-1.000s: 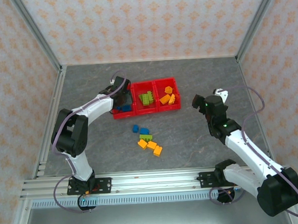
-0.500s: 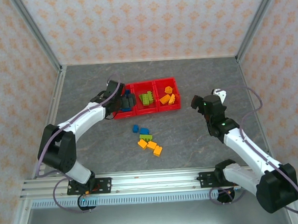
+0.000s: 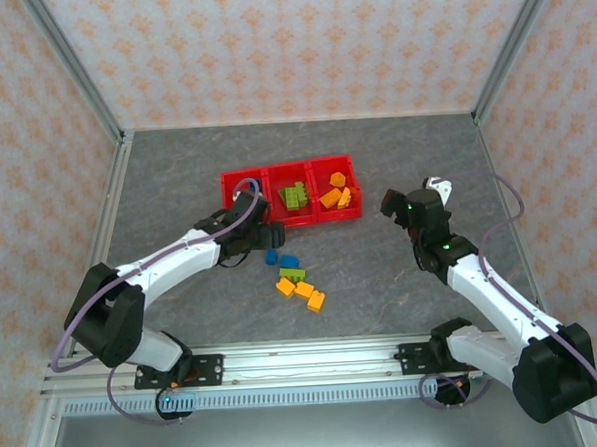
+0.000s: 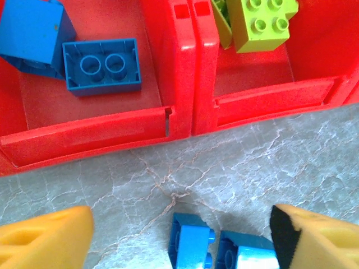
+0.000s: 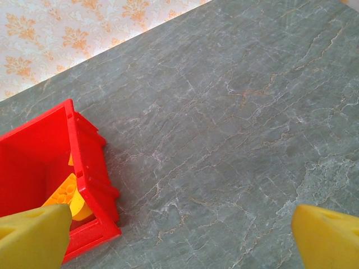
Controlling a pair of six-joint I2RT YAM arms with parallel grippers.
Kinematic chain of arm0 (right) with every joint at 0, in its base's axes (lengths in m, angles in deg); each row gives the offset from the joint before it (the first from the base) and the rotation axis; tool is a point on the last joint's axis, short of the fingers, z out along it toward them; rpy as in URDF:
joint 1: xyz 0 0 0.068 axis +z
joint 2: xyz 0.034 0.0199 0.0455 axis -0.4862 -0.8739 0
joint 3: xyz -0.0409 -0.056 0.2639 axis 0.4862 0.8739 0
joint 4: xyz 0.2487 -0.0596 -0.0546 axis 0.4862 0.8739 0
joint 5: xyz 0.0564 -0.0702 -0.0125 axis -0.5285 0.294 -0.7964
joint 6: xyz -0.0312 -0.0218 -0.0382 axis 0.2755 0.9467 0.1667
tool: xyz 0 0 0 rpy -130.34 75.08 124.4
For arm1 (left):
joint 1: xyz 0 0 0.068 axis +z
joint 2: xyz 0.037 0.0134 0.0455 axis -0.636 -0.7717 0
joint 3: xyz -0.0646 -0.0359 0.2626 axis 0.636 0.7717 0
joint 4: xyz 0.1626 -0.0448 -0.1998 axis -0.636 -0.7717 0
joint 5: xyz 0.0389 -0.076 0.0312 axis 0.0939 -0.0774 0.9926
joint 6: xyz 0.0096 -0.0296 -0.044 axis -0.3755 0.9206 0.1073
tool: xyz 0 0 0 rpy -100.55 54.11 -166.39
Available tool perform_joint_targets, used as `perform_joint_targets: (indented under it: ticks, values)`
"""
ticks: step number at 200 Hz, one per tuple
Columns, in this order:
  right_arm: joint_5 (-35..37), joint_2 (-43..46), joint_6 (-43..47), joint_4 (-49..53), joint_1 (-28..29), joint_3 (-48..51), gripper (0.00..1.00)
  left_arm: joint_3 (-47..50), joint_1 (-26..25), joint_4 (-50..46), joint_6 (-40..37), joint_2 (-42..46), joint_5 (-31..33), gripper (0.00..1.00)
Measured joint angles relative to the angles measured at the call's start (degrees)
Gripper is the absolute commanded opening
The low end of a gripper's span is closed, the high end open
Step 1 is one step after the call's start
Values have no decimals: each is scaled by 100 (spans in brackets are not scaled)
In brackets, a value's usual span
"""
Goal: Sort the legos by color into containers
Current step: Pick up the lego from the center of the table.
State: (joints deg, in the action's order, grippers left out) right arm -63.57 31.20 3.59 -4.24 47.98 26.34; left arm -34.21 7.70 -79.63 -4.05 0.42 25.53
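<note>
Left gripper (image 4: pixel 180 223): we see its fingers spread wide, hovering over two loose blue bricks (image 4: pixel 190 247) on the tabletop (image 4: pixel 112 185), just in front of the red tray (image 3: pixel 323 220).
Right gripper (image 5: pixel 182 219): fingers wide apart with nothing between them, over bare tabletop to the right of the tray.
Tray bins: blue legos (image 4: pixel 101 66) in the left, lime green legos (image 3: pixel 294 197) in the middle, orange legos (image 3: pixel 335 196) in the right.
Loose cluster: we count a green brick (image 3: pixel 292 275) and three orange bricks (image 3: pixel 304 289) near the blue pair.

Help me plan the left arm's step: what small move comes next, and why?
Probably lower the open left gripper onto the blue brick lying on the table roughly between its fingers; the bin just ahead already holds blue bricks.
</note>
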Motion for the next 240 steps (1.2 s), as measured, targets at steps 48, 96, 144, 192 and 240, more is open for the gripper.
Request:
perform_joint_targets:
  ticks: [48, 96, 144, 192, 240]
  values:
    - [0, 35, -37, 2, 0, 0, 100, 72, -39, -33, -7, -260, -105, 69]
    - [0, 103, -61, 2, 0, 0, 100, 72, -175, -101, -109, -855, -236, 64]
    - [2, 120, -61, 2, 0, 0, 100, -76, -177, -118, -118, -1058, -238, 57]
    - [2, 120, -61, 2, 0, 2, 100, -227, -177, -37, -136, -1287, -162, 50]
    - [2, 120, -61, 4, 0, 2, 100, -203, -195, -74, -195, -1469, -81, 40]
